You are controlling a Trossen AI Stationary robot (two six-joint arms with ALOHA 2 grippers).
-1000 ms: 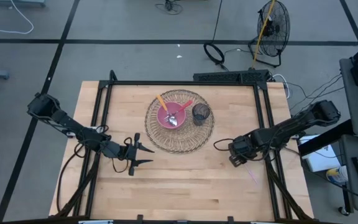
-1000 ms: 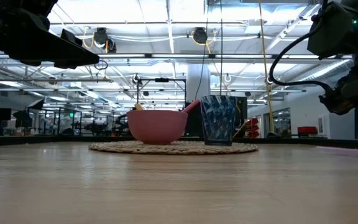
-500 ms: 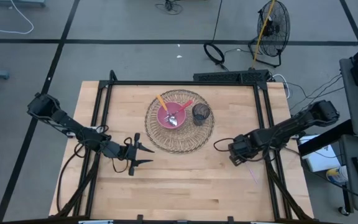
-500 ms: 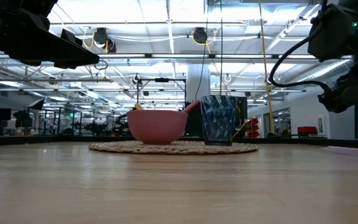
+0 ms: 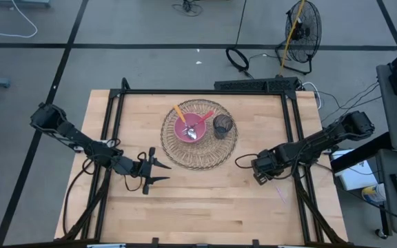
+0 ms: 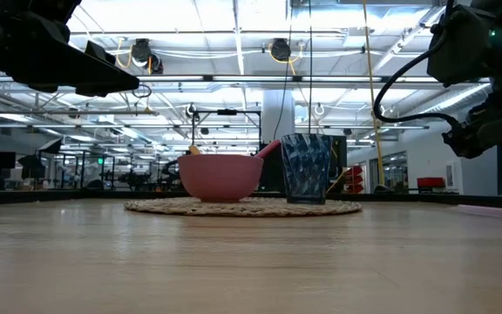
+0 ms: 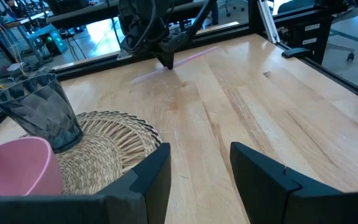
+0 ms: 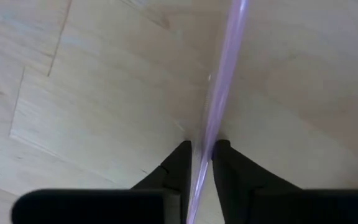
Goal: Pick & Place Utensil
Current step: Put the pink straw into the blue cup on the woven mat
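Purple utensil lies flat on the table near the right edge, pinched between the right gripper fingertips, nearly closed on it. Left gripper wide open, holding nothing, beside the woven mat carrying pink bowl and cup.

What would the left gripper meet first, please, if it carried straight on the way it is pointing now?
The left gripper, fingers open, points toward the right gripper. Bare table lies between, so that gripper and its purple utensil likely come first, the woven mat passing alongside.
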